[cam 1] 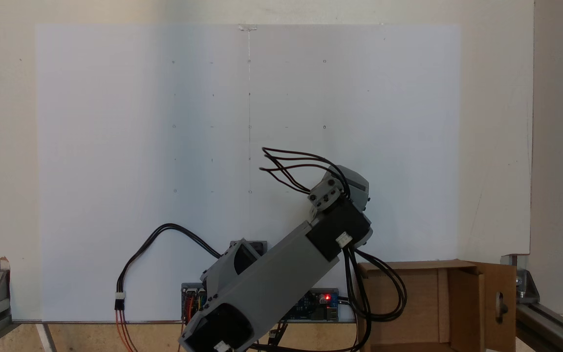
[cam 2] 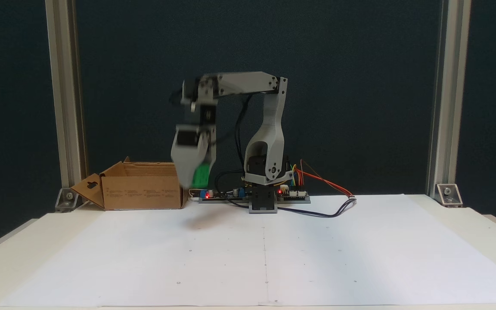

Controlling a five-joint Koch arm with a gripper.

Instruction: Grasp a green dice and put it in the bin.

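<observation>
The green dice (cam 2: 202,174) hangs in the air between the fingers of my gripper (cam 2: 194,181), which points down and is blurred by motion. The gripper is shut on the dice, well above the table. It sits just right of the bin (cam 2: 140,191), a brown cardboard box with open flaps, one of which has a handle slot. In the fixed view from above, the arm's wrist (cam 1: 342,195) reaches toward the bin (cam 1: 487,293) at the lower right and covers the gripper and the dice beneath it.
A white paper sheet (cam 2: 265,254) with small dots covers the table. The arm's base and a controller board (cam 2: 289,196) with red lights stand at the back, with loose cables (cam 2: 330,213) beside them. Aluminium posts (cam 2: 65,107) frame both sides.
</observation>
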